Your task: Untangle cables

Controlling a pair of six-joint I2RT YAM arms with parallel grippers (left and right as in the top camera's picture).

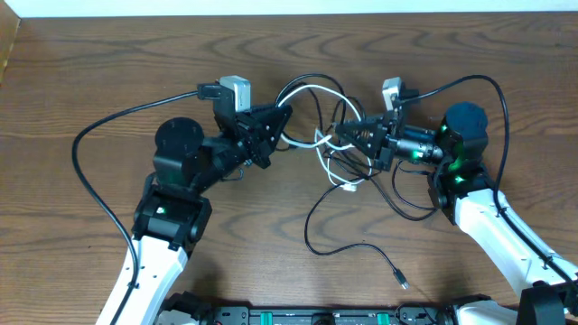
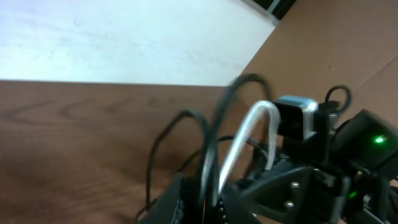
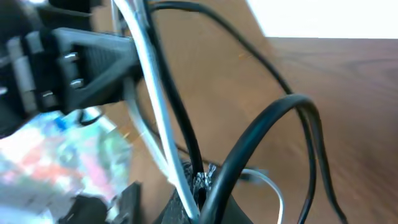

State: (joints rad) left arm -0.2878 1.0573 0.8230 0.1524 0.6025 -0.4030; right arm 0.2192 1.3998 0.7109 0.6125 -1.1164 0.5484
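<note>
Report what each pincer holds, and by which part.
The left pincer is opening slightly and clamps nothing. The right pincer clamps the white cable and a black cable mid-length, away from any plug.

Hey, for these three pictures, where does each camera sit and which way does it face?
Overhead: fixed above, looking straight down at the brown wooden table; both arms show, left gripper and right gripper meeting at tangled black and white cables.
Left wrist: on the left arm, looking low across the table at the right gripper; own gripper a dark blur at bottom.
Right wrist: on the right arm, facing the left gripper; own gripper barely shows at bottom.
Shared: both wrist views show the looping white cable.
</note>
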